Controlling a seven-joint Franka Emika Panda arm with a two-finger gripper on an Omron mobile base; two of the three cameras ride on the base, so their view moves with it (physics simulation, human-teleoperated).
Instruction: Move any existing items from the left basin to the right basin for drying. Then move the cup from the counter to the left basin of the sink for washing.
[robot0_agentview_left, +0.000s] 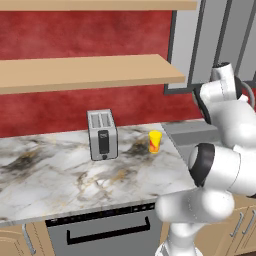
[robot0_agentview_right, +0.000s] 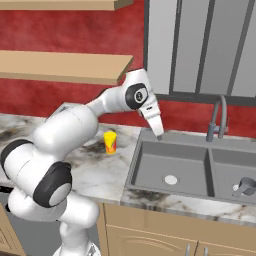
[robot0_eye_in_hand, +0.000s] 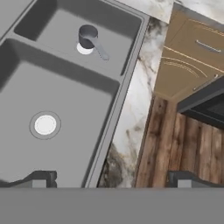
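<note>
Cup (robot0_agentview_left: 155, 141) stands upright on the counter (robot0_agentview_left: 60, 175), right of centre in the left base view, just right of the silver 2-slot toaster (robot0_agentview_left: 102, 134) but not touching it. In the right base view the cup (robot0_agentview_right: 110, 142) sits left of centre on the marble, near the sink's left rim, w/ the arm's white forearm crossing above it.

Gripper (robot0_agentview_right: 159, 131) hangs in the middle of the right base view, pointing down over the back-left corner of the left basin (robot0_agentview_right: 150, 172), above it and touching nothing. In the hand view the 2 finger tips (robot0_eye_in_hand: 40, 178) show at lower left and lower right, well apart, so jaws are apart w/ nothing between them.

Left basin holds no items; its round white drain (robot0_eye_in_hand: 45, 125) is at mid-left of the hand view. Right basin (robot0_agentview_right: 225, 172) is at the right edge of the right base view, and a small grey scoop-like item w/ a handle (robot0_agentview_right: 245, 186) lies in it next to the drain; in the hand view the same item (robot0_eye_in_hand: 89, 38) is in the upper part of the frame. Arched tap (robot0_agentview_right: 218, 120) rises behind the divider between the 2 basins, upper right. Wooden shelves (robot0_agentview_left: 90, 72) run across the upper left of the left base view.
</note>
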